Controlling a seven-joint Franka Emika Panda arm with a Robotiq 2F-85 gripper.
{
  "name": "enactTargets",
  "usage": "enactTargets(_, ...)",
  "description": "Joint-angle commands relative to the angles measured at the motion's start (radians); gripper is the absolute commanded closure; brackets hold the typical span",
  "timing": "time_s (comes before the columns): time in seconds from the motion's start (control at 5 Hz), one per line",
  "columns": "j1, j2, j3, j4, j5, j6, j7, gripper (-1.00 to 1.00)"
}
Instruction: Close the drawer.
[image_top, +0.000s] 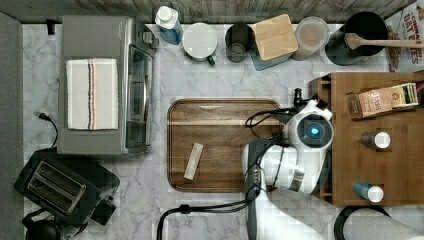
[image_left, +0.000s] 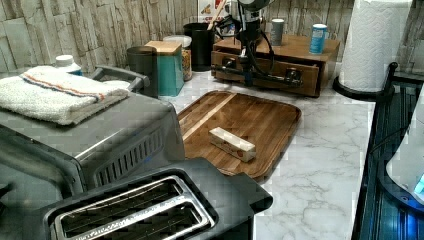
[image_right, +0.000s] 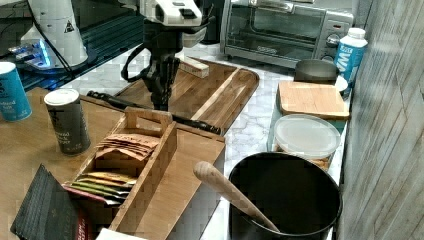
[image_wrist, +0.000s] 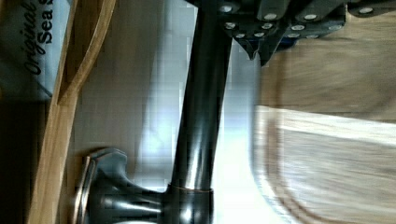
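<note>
The drawer (image_left: 305, 75) sits under a flat wooden cabinet top, its front facing the tray. In the top view a thin strip of its wall (image_top: 322, 90) sticks out just past the cabinet edge. A long black bar handle (image_left: 272, 78) (image_right: 200, 124) (image_wrist: 201, 116) runs across the front. My gripper (image_left: 247, 76) (image_right: 161, 102) (image_wrist: 261, 49) points down at the handle's middle. Its fingertips are together, just on the tray side of the bar, with nothing between them. My white wrist (image_top: 312, 130) hides the handle in the top view.
A dark wooden tray (image_top: 220, 150) with a pale wrapped stick (image_top: 193, 161) lies beside the drawer front. Two cans (image_top: 375, 140) and a tea-bag holder (image_right: 135, 160) stand on the cabinet top. Jars and a black pot (image_top: 362, 35) line the wall. A paper towel roll (image_left: 375, 45) stands near the cabinet.
</note>
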Motion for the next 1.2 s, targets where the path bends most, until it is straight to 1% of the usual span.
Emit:
enactTargets(0.2,-0.152,0.060,-0.149,0.242,-0.041,-0.038,0.026,1.00)
enactTargets(0.4,-0.133,-0.004,-0.154,0.174,-0.072,-0.011,0.055,1.00)
enactTargets(1.2,-0.134,-0.004,-0.153,0.174,-0.072,-0.011,0.055,1.00)
